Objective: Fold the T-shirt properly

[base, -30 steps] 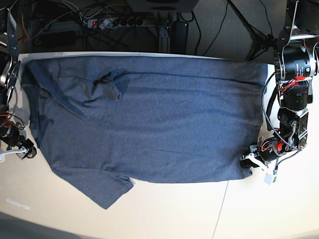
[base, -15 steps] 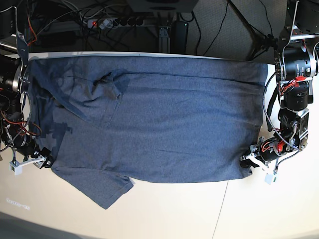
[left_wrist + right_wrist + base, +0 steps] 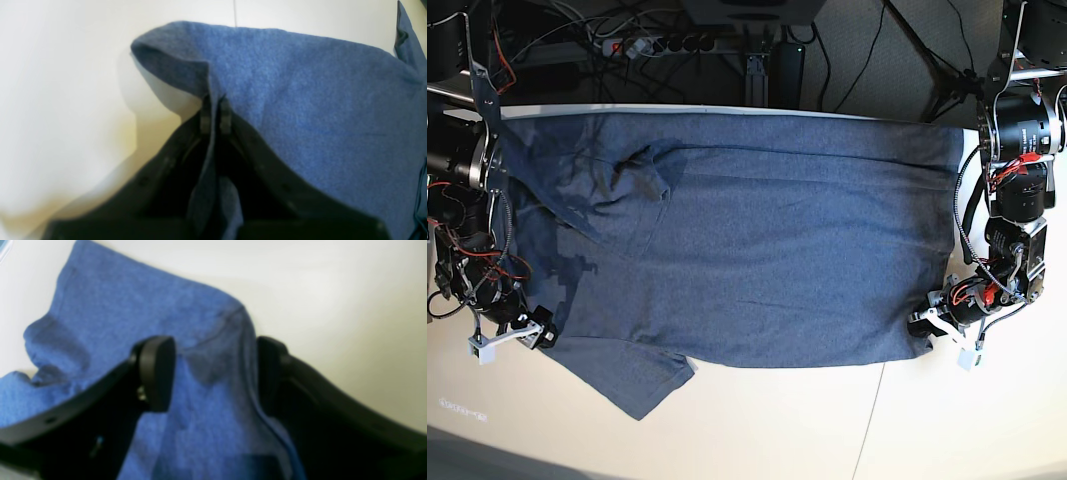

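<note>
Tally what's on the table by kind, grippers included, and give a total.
T-shirt: 1
Grippers: 2, the left gripper shut on the T-shirt's corner, the right gripper open over a fold of the cloth
Total: 3

T-shirt (image 3: 767, 250) heathered cloth (matt), table (image 3: 767, 420) smooth

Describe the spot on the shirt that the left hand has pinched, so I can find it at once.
The T-shirt lies spread across the pale table. Follow its hem edge on the base view's right down to the near corner. There the left hand is shut on a raised fold; the remaining cloth there lies flat.
</note>
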Controlling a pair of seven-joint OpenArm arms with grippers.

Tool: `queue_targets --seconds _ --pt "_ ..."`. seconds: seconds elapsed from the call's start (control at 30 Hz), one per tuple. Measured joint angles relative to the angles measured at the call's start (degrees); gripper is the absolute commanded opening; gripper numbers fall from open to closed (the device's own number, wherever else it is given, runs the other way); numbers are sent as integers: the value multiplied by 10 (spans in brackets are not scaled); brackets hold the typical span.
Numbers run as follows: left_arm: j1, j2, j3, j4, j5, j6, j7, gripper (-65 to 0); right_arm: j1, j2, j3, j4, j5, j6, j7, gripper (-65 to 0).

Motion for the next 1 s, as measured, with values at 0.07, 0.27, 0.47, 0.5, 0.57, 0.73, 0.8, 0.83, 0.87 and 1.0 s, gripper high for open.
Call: queue_targets --seconds 0.07,0.27,0.47,0.5,0.57,0.73,0.8,0.83,0.87,1.0 --pt "0 0 0 0 0 0 0 -650 0 -1 0 1 0 0 -2 -277" --pt "0 0 0 0 0 0 0 -650 0 -3 -38 2 0 0 -5 -486" --pt "0 0 0 0 0 0 0 -650 -2 -5 -50 24 -73 0 13 -650" --pt "0 0 0 0 0 0 0 -650 -3 -5 -51 33 -85 0 9 -650" --pt "0 0 0 0 2 0 0 -650 -7 -4 -52 49 -94 0 3 -650" --pt "-1 0 0 0 4 0 0 -650 -10 2 -53 85 -103 1 -10 -650" --pt "-2 0 0 0 5 0 2 -650 -10 3 -53 90 -103 1 -10 -650" --pt "-2 -1 0 0 4 0 2 -650 -10 4 -53 90 -103 1 -10 -650" --pt "-3 -2 0 0 5 0 3 -650 -10 5 -53 90 -103 1 -10 -650" --pt "-11 -10 0 0 15 -4 14 -650 -11 8 -53 90 -102 1 -10 -650"
